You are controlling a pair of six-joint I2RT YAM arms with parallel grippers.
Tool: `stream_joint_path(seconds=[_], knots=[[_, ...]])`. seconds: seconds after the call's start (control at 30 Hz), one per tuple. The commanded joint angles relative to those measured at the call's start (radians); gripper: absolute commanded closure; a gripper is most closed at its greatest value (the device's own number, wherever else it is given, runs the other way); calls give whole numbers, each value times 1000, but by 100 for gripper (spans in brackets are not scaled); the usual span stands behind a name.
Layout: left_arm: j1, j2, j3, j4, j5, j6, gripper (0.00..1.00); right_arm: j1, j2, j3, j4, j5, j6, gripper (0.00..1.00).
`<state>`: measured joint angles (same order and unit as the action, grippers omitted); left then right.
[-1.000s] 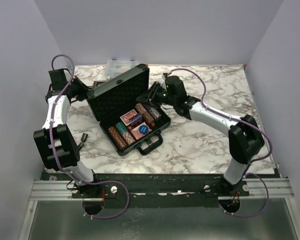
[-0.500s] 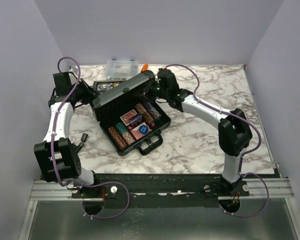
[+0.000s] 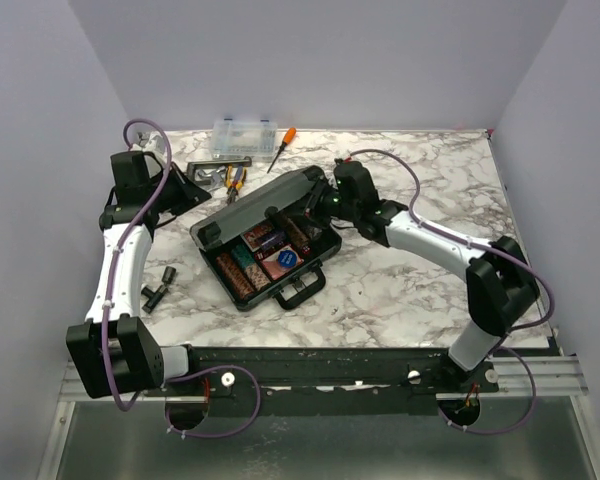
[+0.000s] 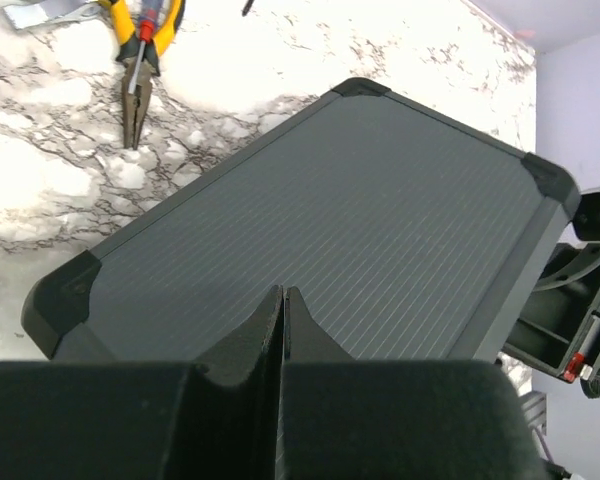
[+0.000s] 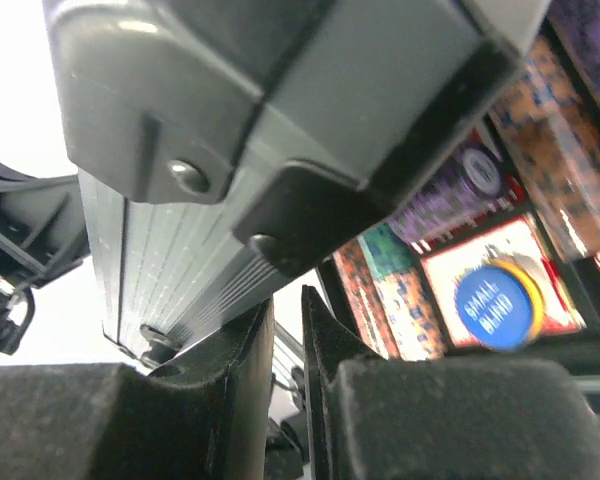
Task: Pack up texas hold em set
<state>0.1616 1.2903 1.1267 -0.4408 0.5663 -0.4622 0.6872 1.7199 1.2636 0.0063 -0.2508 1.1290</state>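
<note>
At the far left the left claw has its two matte black wedge fingers pressed flat together with nothing between them, poised over the ribbed grey lid. Below it, on the white, grey-veined marble bench, lie two small black cylindrical pieces. Toward the back edge rest yellow-handled pliers, a clear plastic organizer box and an orange-handled screwdriver. The black hard briefcase sits mid-bench, turned at an angle, with its handle toward the arms' bases. The lid, with rounded black corner caps and riveted trim, tilts low over the base, so only the front part of the tray shows. In it lie mottled brown and teal poker chip stacks, red-backed card decks and a glossy blue round button lettered SMALL BLIND. The right claw sits at the lid's right edge, its fingers a narrow slit apart just under the rim; whether they pinch anything I cannot tell. A broad stretch of marble lies between the case and the bench's right edge.
</note>
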Motion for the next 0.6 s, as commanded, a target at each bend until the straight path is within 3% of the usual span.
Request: stream_joint_path(seconds=[0.0, 0.3, 0.57], knots=[[-41, -56, -21, -4, -16, 45, 100, 6, -106, -139, 34, 6, 0, 79], [-75, -119, -55, -4, -18, 33, 100, 6, -253, -359, 5, 15, -17, 79], [-89, -178, -92, -4, -25, 38, 100, 6, -402, -447, -226, 241, -84, 77]])
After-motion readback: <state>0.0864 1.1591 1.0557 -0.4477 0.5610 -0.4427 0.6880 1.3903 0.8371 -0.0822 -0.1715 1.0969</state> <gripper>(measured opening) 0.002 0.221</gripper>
